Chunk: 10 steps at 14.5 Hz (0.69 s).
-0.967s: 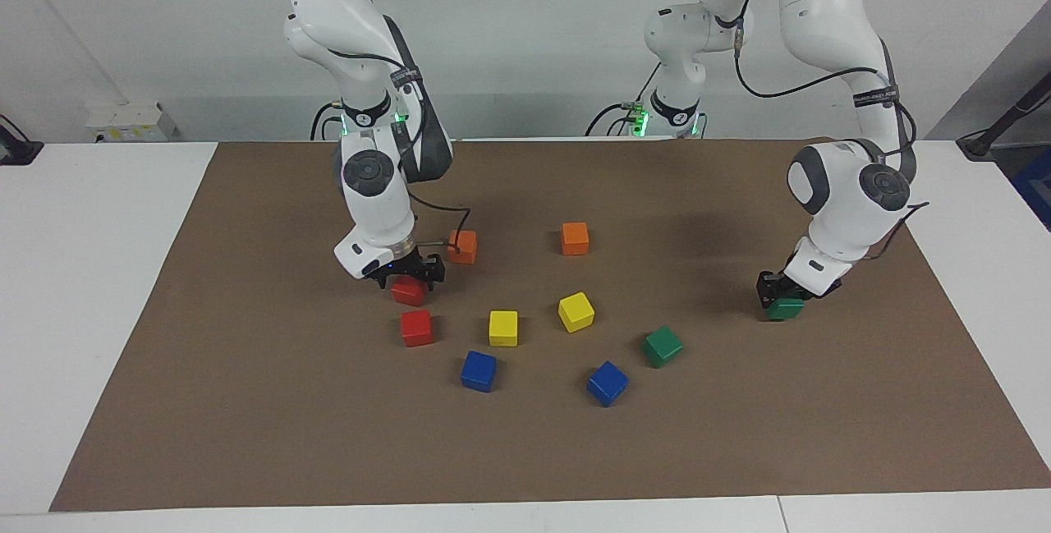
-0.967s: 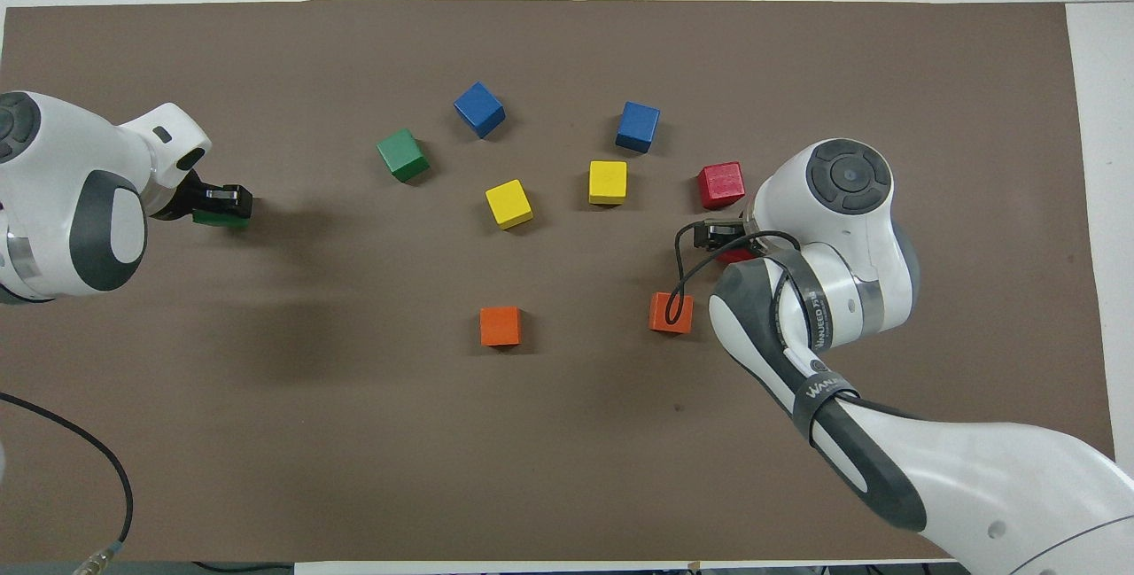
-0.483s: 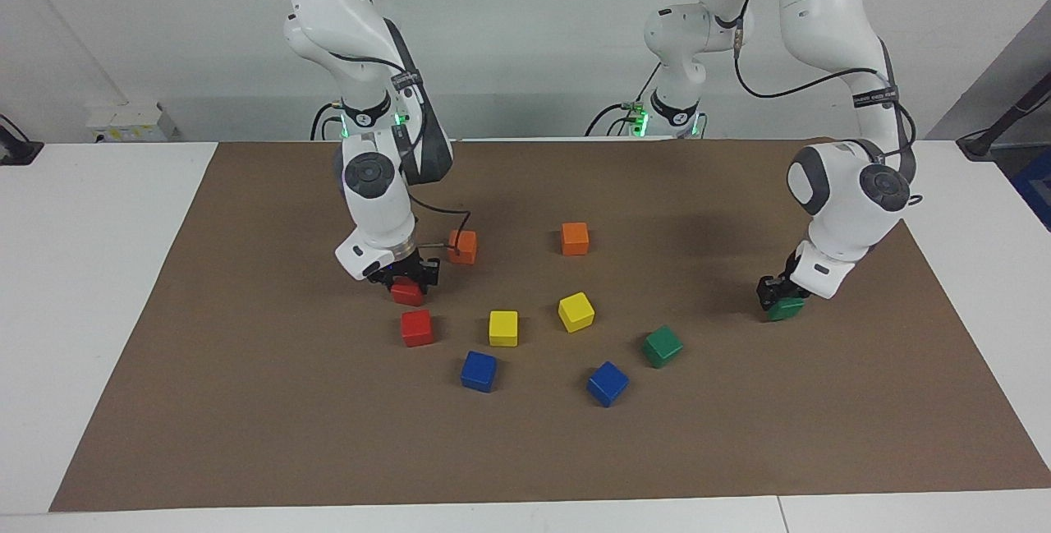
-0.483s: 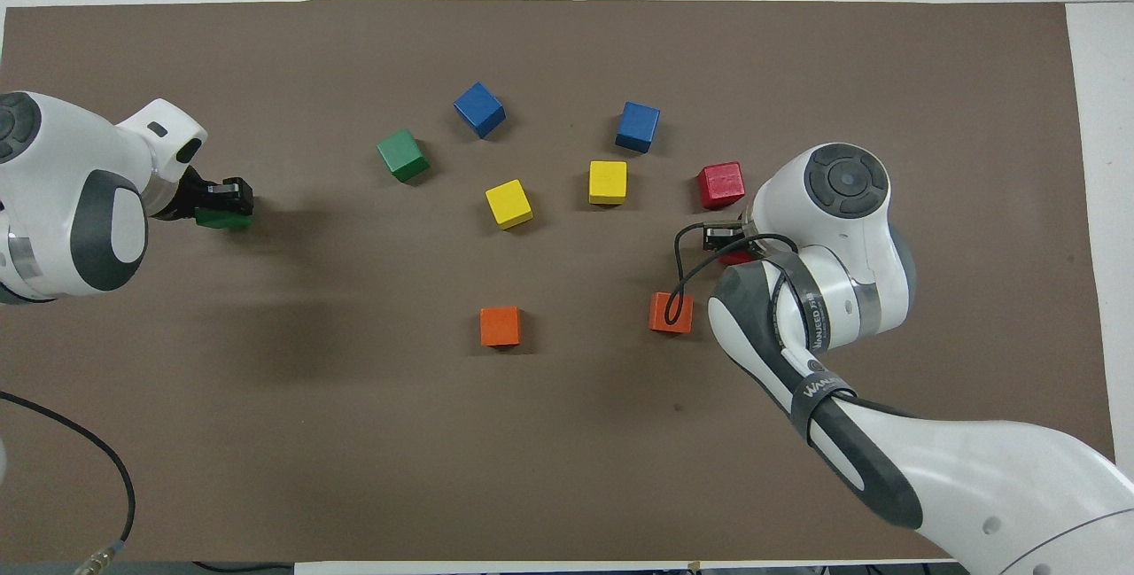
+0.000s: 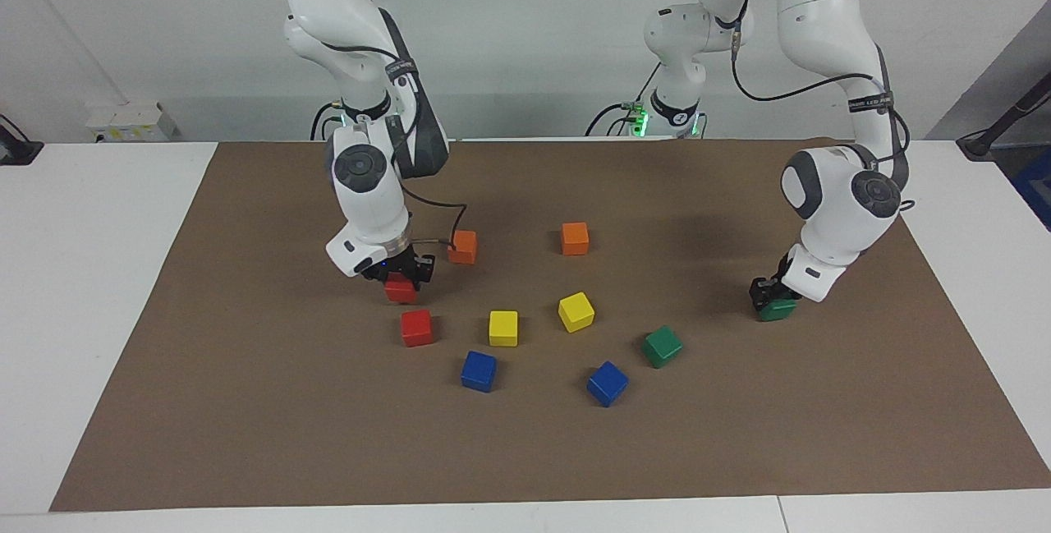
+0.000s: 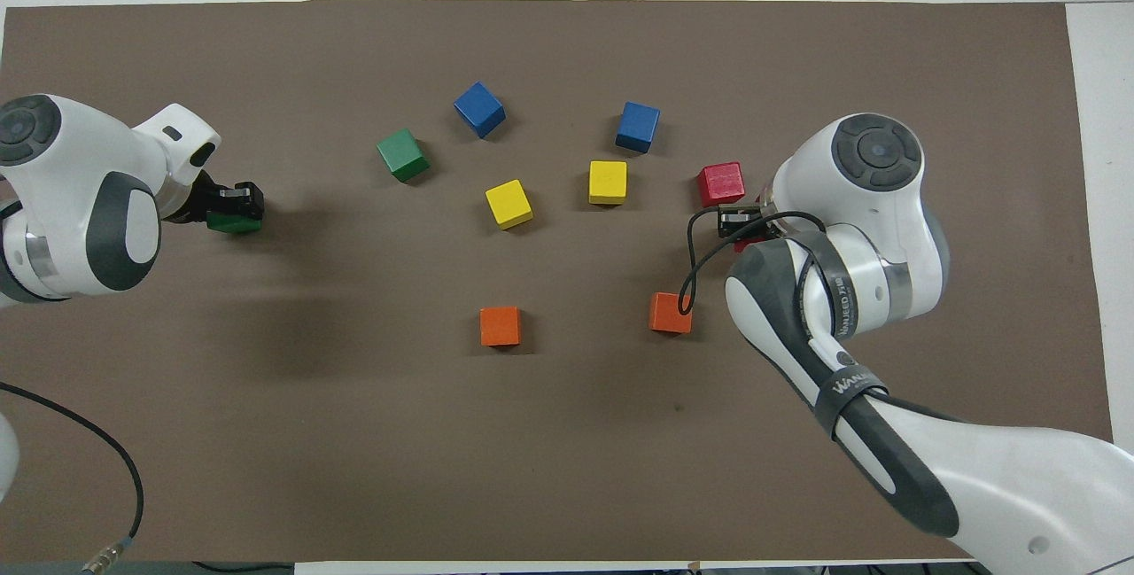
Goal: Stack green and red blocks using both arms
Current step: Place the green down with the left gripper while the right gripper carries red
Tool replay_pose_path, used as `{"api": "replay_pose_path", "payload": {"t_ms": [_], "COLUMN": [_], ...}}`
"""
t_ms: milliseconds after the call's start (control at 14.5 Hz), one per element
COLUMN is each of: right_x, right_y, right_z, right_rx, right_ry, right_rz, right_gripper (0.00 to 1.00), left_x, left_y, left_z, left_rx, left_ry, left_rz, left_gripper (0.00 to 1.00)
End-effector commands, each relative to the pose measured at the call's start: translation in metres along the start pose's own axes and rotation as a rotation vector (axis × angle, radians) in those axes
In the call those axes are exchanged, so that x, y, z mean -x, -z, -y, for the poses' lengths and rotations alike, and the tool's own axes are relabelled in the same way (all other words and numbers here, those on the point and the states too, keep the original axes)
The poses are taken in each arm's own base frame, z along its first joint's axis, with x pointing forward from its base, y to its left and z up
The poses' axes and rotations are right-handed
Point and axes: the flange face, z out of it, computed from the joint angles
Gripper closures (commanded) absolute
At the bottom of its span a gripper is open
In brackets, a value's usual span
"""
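Note:
My right gripper point(image 5: 400, 273) is shut on a red block point(image 5: 401, 290) and holds it low over the mat, between the second red block point(image 5: 417, 327) and an orange block point(image 5: 463, 246). In the overhead view the right gripper point(image 6: 740, 224) and its arm hide most of the held red block point(image 6: 742, 244); the second red block point(image 6: 721, 183) lies free. My left gripper point(image 5: 772, 293) is shut on a green block point(image 5: 777, 310), low over the mat at the left arm's end. It shows in the overhead view point(image 6: 232, 203) with the held green block point(image 6: 234, 222). The second green block point(image 5: 662, 346) point(image 6: 402, 155) lies free.
On the brown mat point(image 5: 246, 402) lie two orange blocks point(image 5: 575, 238) point(image 6: 500, 326), two yellow blocks point(image 5: 503, 328) point(image 5: 576, 311) and two blue blocks point(image 5: 479, 370) point(image 5: 607, 383). White table borders the mat on all sides.
The right gripper has shifted slightly toward the right arm's end with the red block. The left gripper has shifted slightly toward the table's middle with the green block. The right arm has risen a little.

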Motion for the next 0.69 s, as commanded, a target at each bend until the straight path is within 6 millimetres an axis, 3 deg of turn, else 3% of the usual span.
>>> {"api": "replay_pose_path", "payload": {"t_ms": [0,69,138,207,276,414,622], "right_x": [-0.008,-0.012,-0.016,-0.018,-0.019,-0.015,-0.008], "right_y": [0.026,0.029,0.030,0.028,0.027,0.021,0.013], "right_z": [-0.050,-0.072,-0.099,-0.126,-0.147,-0.169,-0.189], "right_rx": [-0.017,-0.017,-0.016,-0.017,-0.016,-0.017,-0.016], "right_ry": [0.017,0.028,0.060,0.079,0.089,0.074,0.061], "right_rz": [-0.014,-0.017,-0.019,-0.019,-0.019,-0.003,0.000], "right_gripper": [1.00,1.00,1.00,1.00,1.00,1.00,1.00], "left_x": [0.002,0.002,0.004,0.005,0.004,0.002,-0.010], "left_y": [-0.001,-0.002,-0.006,-0.007,-0.007,-0.004,0.020], "left_z": [0.003,0.004,0.004,0.003,0.004,0.003,0.001], "left_rx": [0.001,0.001,0.001,0.001,0.001,0.001,0.002], "left_ry": [-0.027,-0.051,-0.053,-0.054,-0.054,-0.055,-0.052], "left_rz": [0.001,-0.001,0.001,-0.010,-0.014,-0.014,-0.027], "left_gripper": [1.00,0.84,0.19,0.00,0.00,0.00,0.00]}}
